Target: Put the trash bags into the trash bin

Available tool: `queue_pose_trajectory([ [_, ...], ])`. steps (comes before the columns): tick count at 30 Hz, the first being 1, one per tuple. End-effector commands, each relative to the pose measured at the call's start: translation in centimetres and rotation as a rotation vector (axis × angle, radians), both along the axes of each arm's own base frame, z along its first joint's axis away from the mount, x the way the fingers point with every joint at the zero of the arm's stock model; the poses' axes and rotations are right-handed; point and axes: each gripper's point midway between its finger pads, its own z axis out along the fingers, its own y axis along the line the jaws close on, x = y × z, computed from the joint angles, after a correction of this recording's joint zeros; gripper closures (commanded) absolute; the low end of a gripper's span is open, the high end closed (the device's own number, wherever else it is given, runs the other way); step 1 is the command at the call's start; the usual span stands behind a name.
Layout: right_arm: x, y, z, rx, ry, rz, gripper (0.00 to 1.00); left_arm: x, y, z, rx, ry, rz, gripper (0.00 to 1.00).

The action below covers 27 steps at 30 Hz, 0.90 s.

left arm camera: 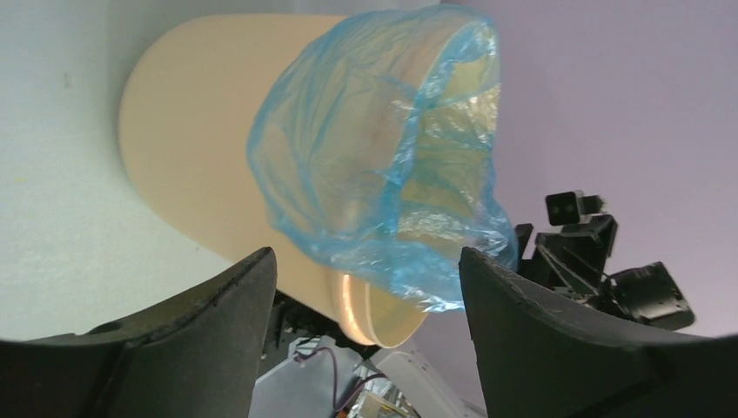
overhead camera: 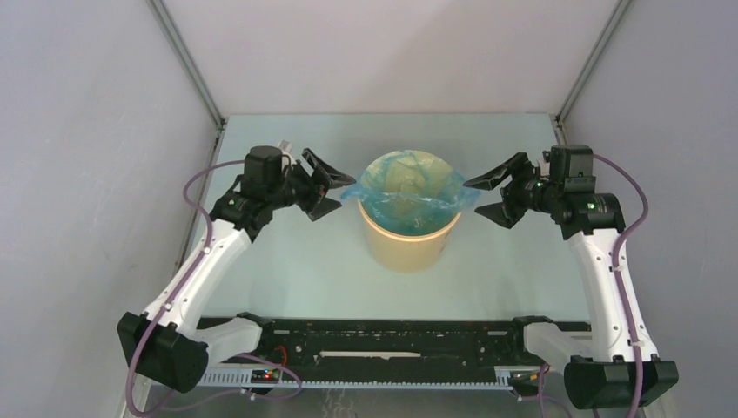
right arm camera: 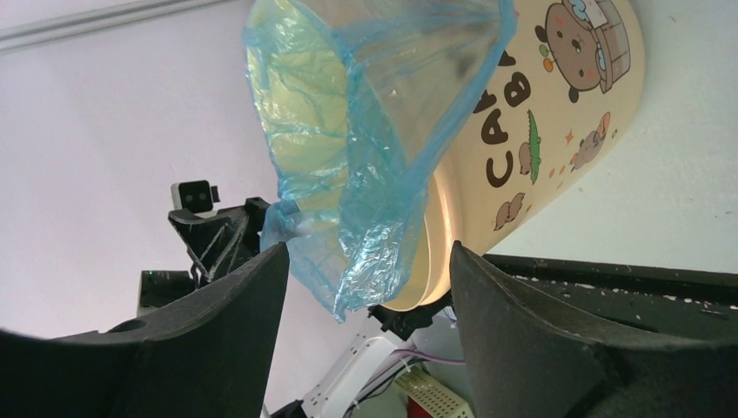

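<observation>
Top external: tan round plastic trash bin stands mid pale green table. Thin light-blue film trash bag lines its mouth, edges draped over the rim. Left pincer at the bin's 9 o'clock, released, empty. Right pincer at 3 o'clock, released, empty. Both sit just beside the bag's edge.

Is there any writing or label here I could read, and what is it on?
"CA" plus a cut-off letter: brown print on the trash bin wall among cartoon animals, right wrist view; the trash bag hides the rest.
"BA": a second row beside it, also cut off by the bag.
Nothing else readable in any view.
</observation>
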Motion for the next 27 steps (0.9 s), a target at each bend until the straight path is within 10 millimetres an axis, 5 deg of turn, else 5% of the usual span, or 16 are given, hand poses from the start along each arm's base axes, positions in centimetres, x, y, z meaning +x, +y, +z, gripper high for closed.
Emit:
queue_pose_trajectory([
  [1, -0.7, 0.4, 0.0, -0.001, -0.019, -0.006, 0.24, -1.2, 1.4, 0.2, 0.101, -0.05, 0.001, 0.18],
  [6, 0.0, 1.2, 0.1, 0.017, -0.038, 0.007, 0.35, -1.5, 0.4, -0.4, 0.056, -0.021, -0.026, 0.23],
  [11, -0.1, 1.6, -0.1, 0.023, -0.026, 0.022, 0.6, -0.7, -0.3, -0.1, 0.045, -0.029, -0.042, 0.28],
  [21, -2.9, 1.4, -1.6, -0.036, -0.011, 0.099, 0.94, -1.7, -0.6, -1.8, 0.037, -0.018, -0.068, 0.89],
  [27, -5.0, 1.4, -3.3, -0.036, -0.014, 0.147, 1.0, -3.6, -0.6, -2.8, 0.053, -0.007, -0.109, 1.0],
])
